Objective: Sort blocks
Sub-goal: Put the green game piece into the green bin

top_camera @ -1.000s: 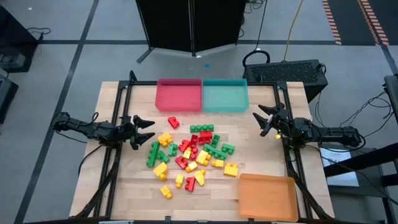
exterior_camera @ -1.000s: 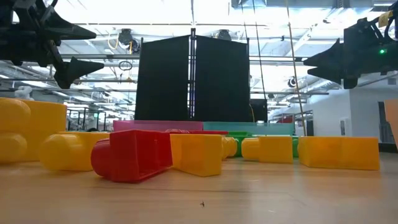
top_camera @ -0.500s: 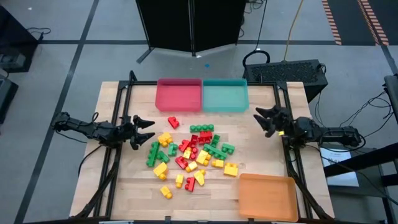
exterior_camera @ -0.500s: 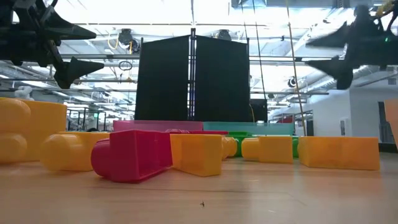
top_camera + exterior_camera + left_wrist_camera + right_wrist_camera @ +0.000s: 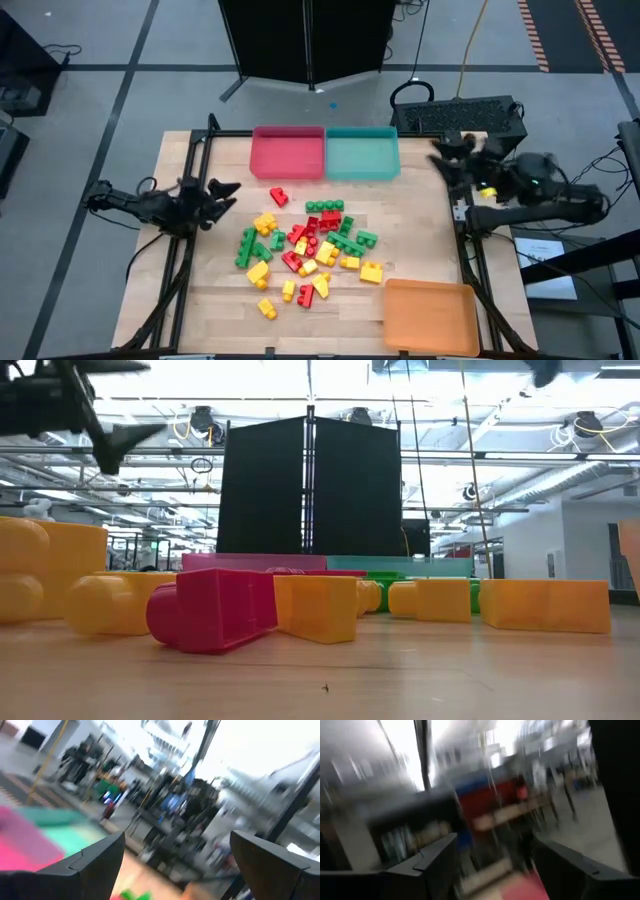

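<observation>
The blocks (image 5: 305, 245), small studded bricks in red, green and yellow, lie loose in a heap on the middle of the wooden table (image 5: 420, 230); one red block (image 5: 278, 196) lies apart toward the far side. In the low view the blocks (image 5: 215, 608) stand in a row on the tabletop. My left gripper (image 5: 228, 195) hovers open at the table's left edge, left of the heap, with nothing between its fingers (image 5: 95, 862). My right gripper (image 5: 440, 158) hangs open, high above the table's right edge near the far corner; its fingers (image 5: 437, 855) hold nothing.
A red tray (image 5: 288, 152) and a teal tray (image 5: 362, 152) stand side by side at the far edge. An orange tray (image 5: 430, 315) sits at the near right corner. Bare wood lies around the heap. A black panel (image 5: 310, 485) stands behind the table.
My right gripper has risen steeply above the table's right edge, drifting toward the far side and leaving the low view at the top. My left gripper has tipped its fingers upward and risen a little. Both have stayed open. The blocks have not moved.
</observation>
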Robot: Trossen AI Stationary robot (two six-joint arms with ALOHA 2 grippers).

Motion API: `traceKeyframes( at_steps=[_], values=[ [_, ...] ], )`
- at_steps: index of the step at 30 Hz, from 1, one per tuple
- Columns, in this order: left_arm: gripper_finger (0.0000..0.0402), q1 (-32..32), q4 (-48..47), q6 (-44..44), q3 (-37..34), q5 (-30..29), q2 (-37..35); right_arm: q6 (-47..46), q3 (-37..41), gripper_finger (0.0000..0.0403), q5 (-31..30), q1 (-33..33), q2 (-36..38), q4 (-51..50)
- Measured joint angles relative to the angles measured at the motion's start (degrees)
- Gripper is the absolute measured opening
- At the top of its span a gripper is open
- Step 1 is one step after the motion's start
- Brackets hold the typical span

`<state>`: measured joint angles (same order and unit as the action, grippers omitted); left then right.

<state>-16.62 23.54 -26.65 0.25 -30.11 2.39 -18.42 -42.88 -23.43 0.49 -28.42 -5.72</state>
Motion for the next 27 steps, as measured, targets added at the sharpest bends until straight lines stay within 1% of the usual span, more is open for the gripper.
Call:
traceKeyframes(
  at_steps=[1,4,6,8,10,12,14,16,21,27],
  values=[
    [0.0361,0.0,2.2,0.0,0.0,0.2,0.0,-2.2,-3.6,0.0249,1.0,0.0,-4.1,-6.2],
    [0.0361,0.0,7.1,0.1,0.0,0.5,0.0,-9.6,-12.2,0.0249,7.8,0.0,-17.0,-23.6],
    [0.0361,0.0,10.4,0.1,0.0,0.3,0.0,-12.3,-15.7,0.0249,13.3,0.3,-25.0,-31.4],
    [0.0361,0.0,13.3,0.1,0.0,-0.2,0.0,-12.7,-17.6,0.0249,16.9,1.3,-32.7,-36.2],
    [0.0361,0.0,15.9,0.1,0.0,-0.4,0.0,-11.3,-19.0,0.0249,18.0,2.6,-39.2,-38.0],
    [0.0361,0.0,16.9,0.1,0.2,-0.5,0.0,-9.2,-19.5,0.0249,18.1,3.9,-44.2,-39.6],
    [0.0361,0.0,16.4,0.1,0.6,-0.5,0.0,-7.8,-19.5,0.0249,19.4,4.7,-48.5,-39.5],
    [0.0361,0.0,16.9,0.1,0.9,-0.6,0.0,-7.3,-19.5,0.0249,19.3,5.2,-52.0,-39.6],
    [0.0361,0.0,16.4,0.1,0.9,-0.6,0.0,-4.5,-19.5,0.0253,19.3,6.2,-57.7,-39.6],
    [0.0361,0.0,16.5,0.1,1.0,-0.6,0.0,-3.1,-19.5,0.0274,20.8,6.4,-61.9,-39.9]
  ],
)
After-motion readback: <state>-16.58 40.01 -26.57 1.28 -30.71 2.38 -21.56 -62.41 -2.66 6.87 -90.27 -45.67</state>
